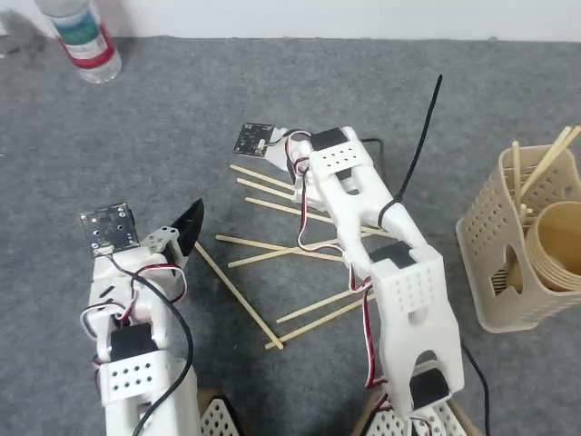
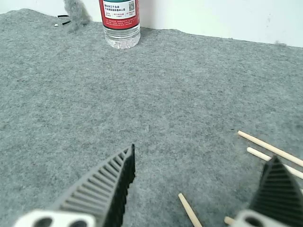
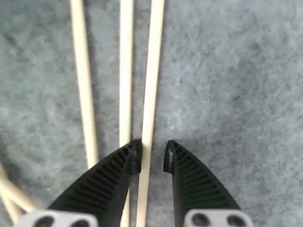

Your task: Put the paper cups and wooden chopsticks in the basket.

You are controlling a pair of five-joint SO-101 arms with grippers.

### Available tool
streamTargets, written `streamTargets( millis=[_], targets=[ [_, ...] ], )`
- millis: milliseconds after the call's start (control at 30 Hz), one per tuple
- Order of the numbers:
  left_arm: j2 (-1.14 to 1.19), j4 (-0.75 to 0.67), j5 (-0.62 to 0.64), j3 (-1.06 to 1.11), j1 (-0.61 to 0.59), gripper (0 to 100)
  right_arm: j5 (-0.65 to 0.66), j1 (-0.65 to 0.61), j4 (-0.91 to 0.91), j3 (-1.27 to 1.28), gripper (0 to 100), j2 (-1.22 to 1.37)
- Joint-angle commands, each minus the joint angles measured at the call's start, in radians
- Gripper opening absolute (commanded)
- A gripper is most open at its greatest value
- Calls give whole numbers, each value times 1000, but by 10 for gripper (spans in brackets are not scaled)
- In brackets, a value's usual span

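Several wooden chopsticks [image 1: 272,251] lie scattered on the grey mat between the two arms. My right gripper [image 3: 152,155] is down on the mat, narrowly open, with one chopstick [image 3: 152,85] running between its jaws and touching one finger [image 3: 129,163]. Two more chopsticks [image 3: 126,71] lie alongside it. In the high view my right gripper [image 1: 298,182] sits over the far end of the pile. My left gripper [image 2: 199,182] hovers wide open and holds nothing, with a chopstick end [image 2: 188,209] just ahead of it. The beige basket [image 1: 495,241] at the right holds stacked paper cups [image 1: 556,243] and some chopsticks [image 1: 545,163].
A water bottle [image 1: 83,34] stands at the far left of the mat, also seen ahead of the left gripper as the bottle [image 2: 121,22]. A black cable [image 1: 419,145] rises behind the right arm. Bare mat lies between the pile and the basket.
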Motion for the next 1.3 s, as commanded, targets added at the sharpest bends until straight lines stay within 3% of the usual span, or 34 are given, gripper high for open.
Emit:
streamTargets(
  millis=[0,133,233,600,767,967,1267],
  targets=[
    [-12,-17,-11,-5,8,386,-3,13,-10,-55,100,8],
    [-12,-17,-11,-5,8,386,-2,15,-12,-83,84,50],
    [-12,-17,-11,-5,8,386,-2,18,-10,-117,1,90],
    [-12,-23,-8,-5,9,386,-11,54,33,-149,8,18],
    [-12,-23,-6,-5,9,386,-100,41,127,-149,8,-193],
    [-12,-23,-6,-5,8,386,-103,38,305,-149,8,-576],
    [-12,-18,-5,-5,3,386,-158,107,341,-146,8,-1107]
  ],
)
